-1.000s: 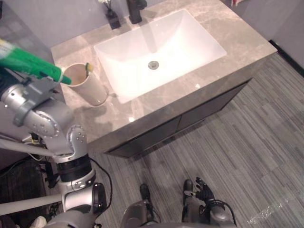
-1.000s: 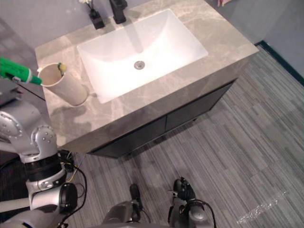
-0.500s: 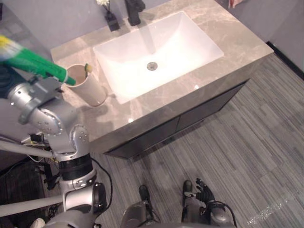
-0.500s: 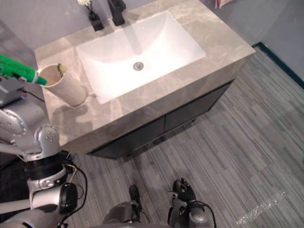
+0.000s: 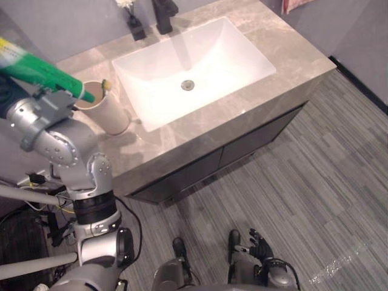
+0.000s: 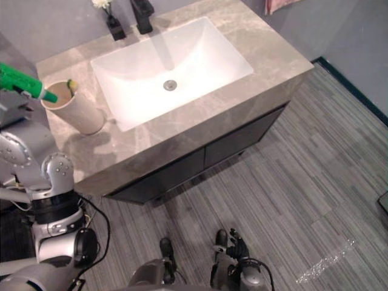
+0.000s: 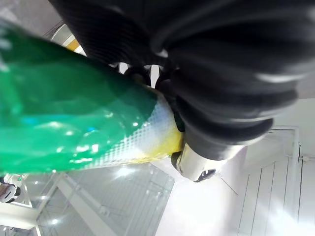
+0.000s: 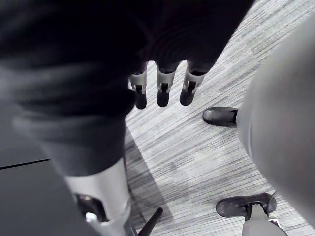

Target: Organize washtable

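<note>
1 green tube clenched in left robot hand, tip at cup rim; right robot hand hangs relaxed.

**Stone, glaze and shiny plastic**

The bench top looks like polished veined stone, grey-beige with a soft sheen. The sink is smooth, glossy white. The cup is matt beige. The green tube is glossy plastic, and the floor is matt, streaked grey.

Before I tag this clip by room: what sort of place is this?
Probably a bathroom: white sink in a vanity top, faucet, cup holding a toothbrush; left robot hand grips a green tube.
</note>
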`<state>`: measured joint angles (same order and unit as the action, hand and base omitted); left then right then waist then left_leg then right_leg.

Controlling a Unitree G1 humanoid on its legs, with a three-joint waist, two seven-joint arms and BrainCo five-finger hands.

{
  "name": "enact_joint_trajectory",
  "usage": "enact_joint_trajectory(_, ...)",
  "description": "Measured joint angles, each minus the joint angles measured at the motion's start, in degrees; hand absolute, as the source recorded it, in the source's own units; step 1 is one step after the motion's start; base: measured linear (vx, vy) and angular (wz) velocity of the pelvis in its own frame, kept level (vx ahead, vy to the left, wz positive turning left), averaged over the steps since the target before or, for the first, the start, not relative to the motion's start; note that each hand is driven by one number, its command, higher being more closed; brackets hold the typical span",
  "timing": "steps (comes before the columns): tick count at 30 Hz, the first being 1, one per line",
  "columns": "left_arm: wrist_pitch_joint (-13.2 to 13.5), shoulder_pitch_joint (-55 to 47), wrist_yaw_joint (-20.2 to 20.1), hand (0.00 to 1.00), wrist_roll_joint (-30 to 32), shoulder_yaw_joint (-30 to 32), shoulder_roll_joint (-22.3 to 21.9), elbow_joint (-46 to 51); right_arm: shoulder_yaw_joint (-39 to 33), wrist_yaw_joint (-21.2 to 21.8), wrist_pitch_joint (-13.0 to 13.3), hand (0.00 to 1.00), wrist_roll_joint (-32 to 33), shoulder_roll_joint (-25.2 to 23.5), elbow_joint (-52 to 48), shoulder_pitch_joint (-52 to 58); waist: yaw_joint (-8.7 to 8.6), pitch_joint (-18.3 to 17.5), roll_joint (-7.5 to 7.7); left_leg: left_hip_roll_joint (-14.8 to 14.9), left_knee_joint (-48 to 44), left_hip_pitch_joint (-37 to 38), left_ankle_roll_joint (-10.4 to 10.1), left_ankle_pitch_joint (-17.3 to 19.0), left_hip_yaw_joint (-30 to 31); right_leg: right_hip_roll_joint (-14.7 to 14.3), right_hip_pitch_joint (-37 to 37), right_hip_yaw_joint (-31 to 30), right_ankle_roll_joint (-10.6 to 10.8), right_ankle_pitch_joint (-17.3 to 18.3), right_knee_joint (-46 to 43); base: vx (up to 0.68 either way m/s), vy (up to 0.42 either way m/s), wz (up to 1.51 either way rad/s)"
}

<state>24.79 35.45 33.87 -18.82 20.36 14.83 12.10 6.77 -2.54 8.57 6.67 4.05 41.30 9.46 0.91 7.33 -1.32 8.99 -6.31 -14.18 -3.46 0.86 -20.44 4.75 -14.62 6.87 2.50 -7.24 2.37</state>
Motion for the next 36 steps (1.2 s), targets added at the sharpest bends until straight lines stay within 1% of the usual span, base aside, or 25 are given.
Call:
enact_joint_trajectory(3,-0.83,1.14,0.09,1.00,0.51,0.04,0.23,-1.58,-0.01,0.01,0.01,0.00,-0.01,-0.01,-0.04,0.00,0.02,-0.03,0.05,0.00,-0.12,-0.46,0.00,0.00,-0.09,0.00,-0.52,-0.48,0.09,-0.12,-0.01,0.00,0.000,0.00)
enact_joint_trajectory(6,-0.93,2.18,0.07,1.00,0.51,-0.01,0.30,-2.65,-0.03,0.02,0.03,0.00,-0.01,-0.04,-0.13,0.00,-0.04,-0.04,0.07,0.05,-0.49,-0.83,0.00,0.02,-0.05,0.00,-0.73,-0.54,0.14,-0.21,0.00,0.00,0.000,0.00)
enact_joint_trajectory(9,-1.34,2.24,0.07,1.00,0.50,0.01,1.51,-3.74,-0.04,0.01,0.04,0.00,0.00,-0.05,-0.15,0.00,-0.05,-0.04,0.07,0.12,-0.67,-1.00,0.00,0.02,-0.05,-0.03,-0.85,-0.59,0.16,-0.42,0.04,0.00,0.000,0.00)
enact_joint_trajectory(19,-1.35,2.34,0.07,1.00,0.49,0.05,2.37,-3.74,0.01,0.05,0.04,0.00,0.00,0.17,-0.48,0.10,-0.05,0.01,0.15,0.15,-0.80,-2.04,0.03,0.00,-0.08,-0.09,-1.61,-0.70,0.10,-1.37,0.81,0.00,-0.001,-0.01)
enact_joint_trajectory(23,-1.43,4.29,0.07,1.00,0.49,0.01,2.42,-5.27,0.01,0.06,0.03,0.00,0.03,0.18,-0.68,0.26,-0.05,0.24,0.66,0.15,-1.07,-2.29,0.04,-0.01,-0.04,-0.07,-1.72,-0.68,0.12,-1.40,0.82,0.01,-0.001,0.00)
enact_joint_trajectory(25,-1.60,5.02,0.08,1.00,0.49,0.00,2.42,-6.16,0.01,0.07,0.05,0.00,0.03,0.19,-1.29,0.61,-0.10,0.25,0.68,0.16,-1.67,-2.74,0.04,0.03,0.08,0.02,-1.79,-0.66,0.12,-1.40,0.82,0.02,0.010,0.05)
enact_joint_trajectory(27,-1.73,5.79,0.08,1.00,0.49,0.01,2.43,-6.18,0.05,0.10,0.06,0.00,0.03,0.09,-2.01,1.05,-0.06,0.50,1.08,0.17,-1.75,-3.00,0.04,0.03,0.15,0.02,-1.95,-0.63,0.17,-1.43,0.82,0.01,0.006,0.02)
enact_joint_trajectory(36,-1.76,6.22,0.09,1.00,0.48,0.01,2.65,-6.21,0.04,0.17,0.05,0.00,0.03,0.22,-2.13,1.08,-0.11,0.85,1.51,0.26,-1.85,-3.59,0.04,0.03,0.00,-0.04,-2.74,-0.90,0.16,-1.61,0.80,0.00,0.000,0.00)
